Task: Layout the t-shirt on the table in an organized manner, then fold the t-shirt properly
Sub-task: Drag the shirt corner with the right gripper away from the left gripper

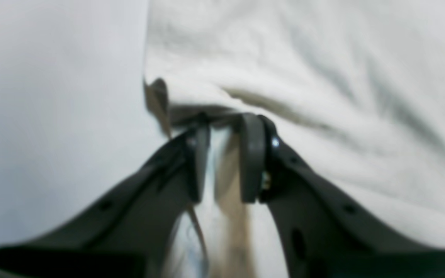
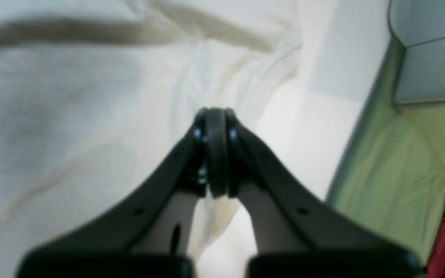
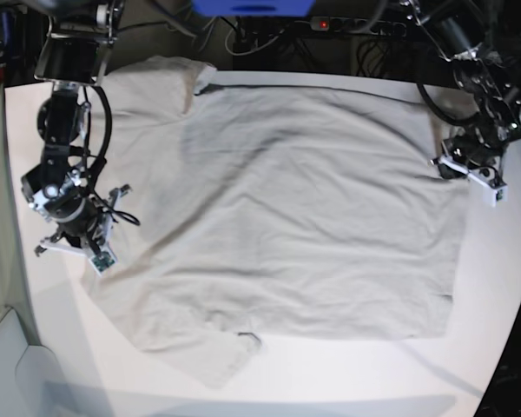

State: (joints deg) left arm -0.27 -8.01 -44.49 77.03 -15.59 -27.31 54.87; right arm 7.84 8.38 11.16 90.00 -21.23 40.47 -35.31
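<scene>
In the base view, the right gripper (image 3: 80, 248) is at the left edge of the t-shirt (image 3: 286, 217), its jaws fully closed with the pads pressed together; whether they pinch cloth I cannot tell. The t-shirt lies spread over the middle of the white table (image 3: 504, 287). At the shirt's right edge, the left gripper (image 3: 469, 169) is narrowly closed, holding a fold of the t-shirt.

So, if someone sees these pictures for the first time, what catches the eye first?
The big pale t-shirt spread over most of the white table, still wrinkled. Then the two black arms at its opposite side edges: the left gripper pinches a fold of the cloth at its edge, and the right gripper is shut at the other edge.
</scene>
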